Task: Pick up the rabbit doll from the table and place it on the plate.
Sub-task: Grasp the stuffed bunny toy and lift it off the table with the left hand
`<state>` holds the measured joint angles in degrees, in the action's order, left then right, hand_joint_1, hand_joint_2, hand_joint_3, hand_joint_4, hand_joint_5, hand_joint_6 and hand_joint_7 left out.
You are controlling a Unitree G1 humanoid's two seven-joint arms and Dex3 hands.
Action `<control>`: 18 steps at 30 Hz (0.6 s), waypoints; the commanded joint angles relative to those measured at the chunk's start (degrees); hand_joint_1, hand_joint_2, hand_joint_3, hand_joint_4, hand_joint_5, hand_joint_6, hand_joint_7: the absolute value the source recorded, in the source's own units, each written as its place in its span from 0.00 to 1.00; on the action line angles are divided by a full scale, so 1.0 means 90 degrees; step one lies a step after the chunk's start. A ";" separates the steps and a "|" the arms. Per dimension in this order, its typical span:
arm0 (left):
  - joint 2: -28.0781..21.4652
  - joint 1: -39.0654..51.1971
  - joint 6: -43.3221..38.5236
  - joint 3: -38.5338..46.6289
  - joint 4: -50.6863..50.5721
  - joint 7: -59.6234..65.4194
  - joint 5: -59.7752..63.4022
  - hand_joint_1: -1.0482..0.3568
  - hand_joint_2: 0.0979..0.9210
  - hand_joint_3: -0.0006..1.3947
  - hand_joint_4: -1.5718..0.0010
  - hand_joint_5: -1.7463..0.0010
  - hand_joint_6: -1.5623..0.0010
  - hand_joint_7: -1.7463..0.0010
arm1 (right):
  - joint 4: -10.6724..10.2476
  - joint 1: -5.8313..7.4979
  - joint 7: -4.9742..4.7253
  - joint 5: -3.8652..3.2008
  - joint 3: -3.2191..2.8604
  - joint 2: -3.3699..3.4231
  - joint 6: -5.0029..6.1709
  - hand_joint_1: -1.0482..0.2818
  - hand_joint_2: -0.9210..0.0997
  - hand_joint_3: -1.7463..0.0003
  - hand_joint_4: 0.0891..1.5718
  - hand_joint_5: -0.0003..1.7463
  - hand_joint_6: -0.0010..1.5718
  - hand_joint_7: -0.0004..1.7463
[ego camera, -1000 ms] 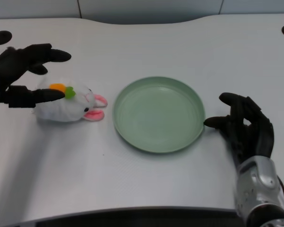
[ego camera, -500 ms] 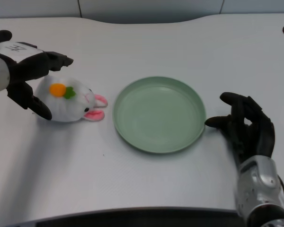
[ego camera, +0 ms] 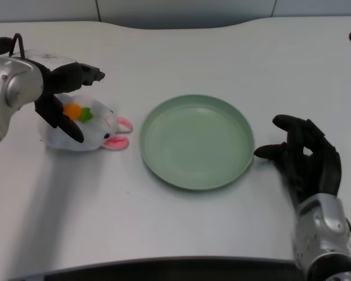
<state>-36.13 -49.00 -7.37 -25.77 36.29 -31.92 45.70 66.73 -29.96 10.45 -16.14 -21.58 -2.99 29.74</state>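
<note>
Your left hand [ego camera: 61,96] straddles the rabbit doll [ego camera: 85,129] near the tabletop's left edge, fingers spread, not yet grasping. Lift and transfer to the plate [ego camera: 196,140] remain.

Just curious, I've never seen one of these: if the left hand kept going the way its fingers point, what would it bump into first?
Most likely the rabbit doll: the left hand is spread right over it. Depth is hard to judge from above.

The left hand [ego camera: 61,93] hung spread over the rabbit [ego camera: 85,127], one finger lying across its near side, another reaching above it. The rabbit lay on the table [ego camera: 181,228], just left of the plate [ego camera: 196,141].
</note>
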 commanded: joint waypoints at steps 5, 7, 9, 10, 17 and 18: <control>0.0345 -0.0545 0.0027 -0.0383 0.1130 0.0424 0.0224 0.00 1.00 0.03 1.00 1.00 1.00 1.00 | 0.0057 0.0072 -0.0093 0.0037 -0.0056 0.0048 0.0027 0.47 0.00 0.78 0.54 0.70 0.49 0.50; 0.0403 -0.0614 0.0003 -0.0459 0.1379 0.0511 0.0250 0.00 1.00 0.03 1.00 1.00 0.98 0.99 | 0.0072 0.0048 -0.0090 0.0032 -0.0062 0.0030 0.0006 0.47 0.00 0.78 0.53 0.71 0.49 0.50; 0.0444 -0.0662 -0.0005 -0.0503 0.1578 0.0528 0.0240 0.00 0.99 0.02 1.00 1.00 0.97 0.99 | 0.0073 0.0054 -0.0037 0.0023 -0.0063 0.0017 0.0014 0.47 0.00 0.78 0.53 0.71 0.49 0.51; 0.0463 -0.0690 0.0002 -0.0534 0.1658 0.0518 0.0251 0.00 0.99 0.02 1.00 1.00 0.98 0.99 | 0.0063 0.0066 -0.0019 0.0021 -0.0061 0.0019 0.0022 0.47 0.00 0.78 0.54 0.71 0.49 0.51; 0.0590 -0.0993 0.0087 -0.1131 0.2264 0.0441 0.0766 0.00 1.00 0.05 1.00 1.00 1.00 1.00 | -0.0024 0.0094 -0.0059 -0.0006 -0.0066 0.0056 -0.0025 0.48 0.00 0.76 0.53 0.70 0.49 0.51; 0.0626 -0.1021 0.0100 -0.1187 0.2382 0.0478 0.0801 0.00 0.99 0.04 1.00 1.00 1.00 1.00 | -0.0032 0.0096 -0.0061 -0.0017 -0.0072 0.0058 -0.0051 0.47 0.00 0.76 0.53 0.71 0.48 0.51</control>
<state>-31.00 -56.98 -6.92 -35.50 56.37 -27.73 52.10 66.72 -30.06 9.98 -15.97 -22.07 -2.83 30.00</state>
